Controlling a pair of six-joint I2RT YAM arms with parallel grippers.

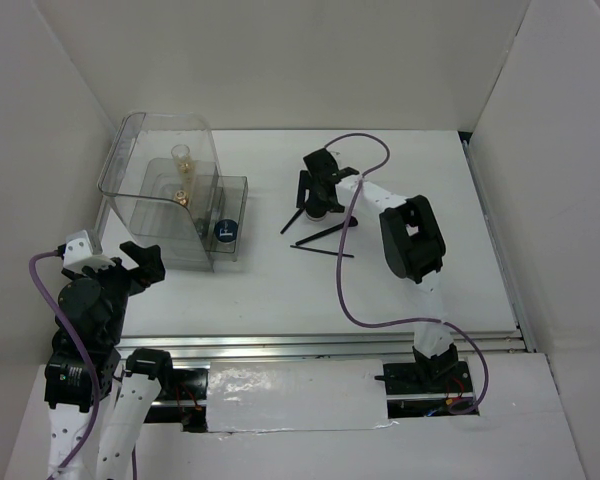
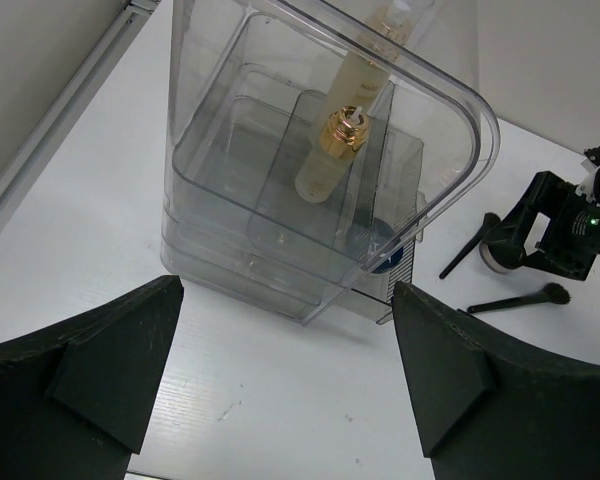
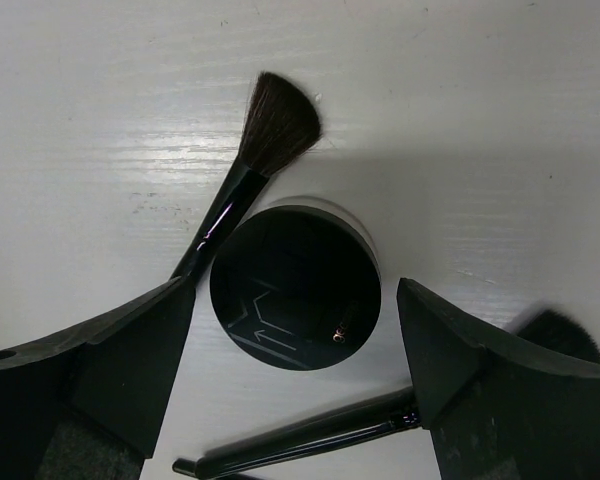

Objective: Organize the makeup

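Right tool (image 3: 292, 305) astride black compact (image 3: 295, 285), brushes (image 3: 270, 135) close

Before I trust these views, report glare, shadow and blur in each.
Top external: even light, sharp, soft shadows. Left wrist: bright glare streaks along the clear box rim. Right wrist: soft shadow beside the black compact, a glint on the brush handle.

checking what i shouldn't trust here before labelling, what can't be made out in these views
- Top view: the right gripper covers most of the black compact.
- Left wrist view: the clear box wall hides most of the dark blue compact; the upper edge cuts off the tall bottle.
- Right wrist view: a finger hides the lower brush head, blurred; the compact's lid marking is too faint to read.
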